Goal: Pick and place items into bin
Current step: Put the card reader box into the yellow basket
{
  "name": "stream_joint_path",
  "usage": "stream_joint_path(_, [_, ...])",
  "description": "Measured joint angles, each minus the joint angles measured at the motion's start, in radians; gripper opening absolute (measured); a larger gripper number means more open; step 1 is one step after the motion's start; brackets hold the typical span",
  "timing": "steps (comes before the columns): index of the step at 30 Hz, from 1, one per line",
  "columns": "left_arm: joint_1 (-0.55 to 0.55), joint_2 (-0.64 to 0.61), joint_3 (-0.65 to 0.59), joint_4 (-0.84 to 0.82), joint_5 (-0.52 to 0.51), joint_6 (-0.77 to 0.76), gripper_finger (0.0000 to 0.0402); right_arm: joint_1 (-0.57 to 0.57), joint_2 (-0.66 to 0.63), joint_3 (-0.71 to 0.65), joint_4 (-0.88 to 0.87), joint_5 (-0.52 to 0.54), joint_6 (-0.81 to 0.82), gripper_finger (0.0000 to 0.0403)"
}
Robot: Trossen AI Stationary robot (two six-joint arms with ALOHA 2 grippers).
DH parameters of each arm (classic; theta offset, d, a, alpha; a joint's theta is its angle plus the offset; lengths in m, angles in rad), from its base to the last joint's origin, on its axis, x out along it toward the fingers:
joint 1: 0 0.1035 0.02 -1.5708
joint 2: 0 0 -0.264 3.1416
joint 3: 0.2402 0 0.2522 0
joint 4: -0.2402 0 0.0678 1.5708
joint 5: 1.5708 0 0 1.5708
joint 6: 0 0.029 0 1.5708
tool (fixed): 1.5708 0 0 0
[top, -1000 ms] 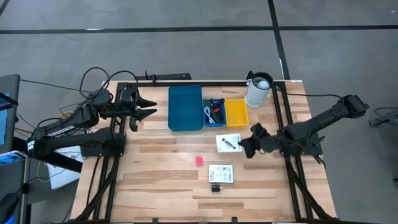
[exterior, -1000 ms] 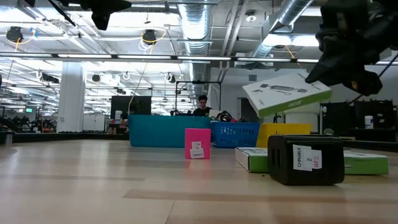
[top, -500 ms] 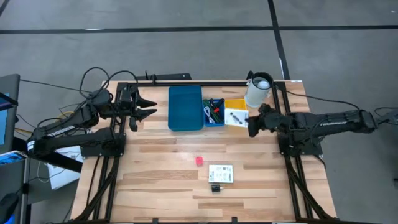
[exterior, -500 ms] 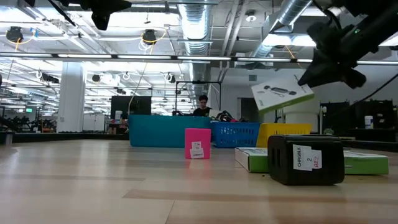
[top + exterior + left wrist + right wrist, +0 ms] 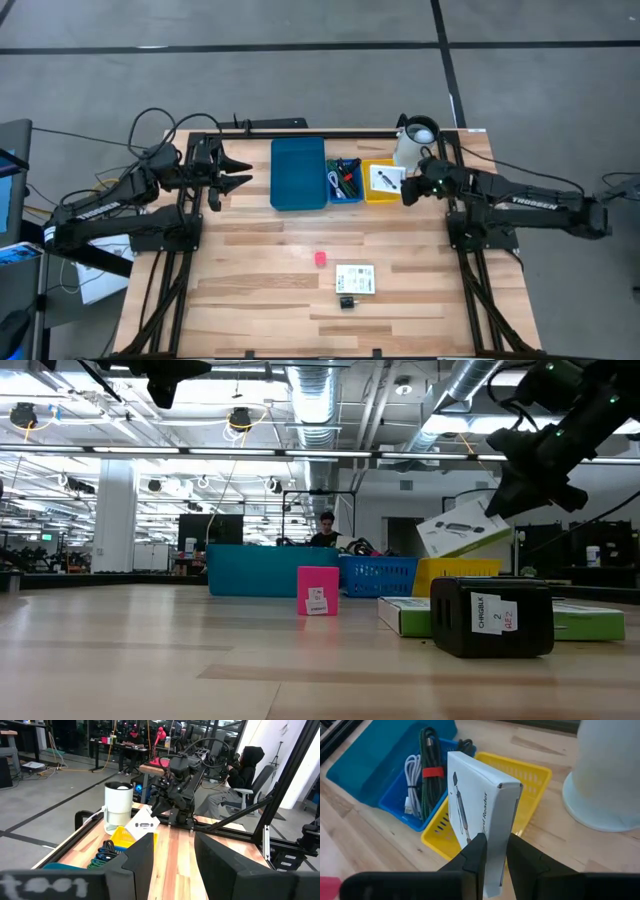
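In the upper right of the high view, the right gripper [image 5: 405,190] pinches a white box [image 5: 385,179] by one edge, holding it tilted above the yellow bin [image 5: 379,191], while the left gripper [image 5: 240,171] waits spread at upper left.

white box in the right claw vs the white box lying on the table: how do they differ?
The held white box is clamped in the right claw above the yellow bin; the table box lies free on the wood. The held white box is tilted in the low view, while the table box lies flat. The table box has a small black block just beside it; the held white box has none. Both are white printed cartons.
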Motion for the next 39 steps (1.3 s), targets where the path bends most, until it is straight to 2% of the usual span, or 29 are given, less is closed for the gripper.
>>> stream_joint_path(13, [0.000, 0.000, 0.000, -0.001, 0.000, 0.000, 0.0130, -0.157, 0.001, 0.000, 0.000, -0.199, -0.089, 0.0074])
stream_joint_path(21, [0.000, 0.000, 0.000, -0.002, 0.000, 0.000, 0.0130, -0.172, 0.063, 0.000, 0.015, -0.200, -0.115, 0.0100])
stream_joint_path(34, [0.000, 0.000, 0.000, -0.009, 0.000, 0.000, 0.0130, -0.172, 0.138, 0.000, 0.163, -0.198, -0.135, 0.0127])
stream_joint_path(39, [0.000, 0.000, 0.000, -0.009, 0.000, 0.000, 0.0130, -0.172, 0.138, 0.028, 0.163, -0.109, -0.143, 0.0143])
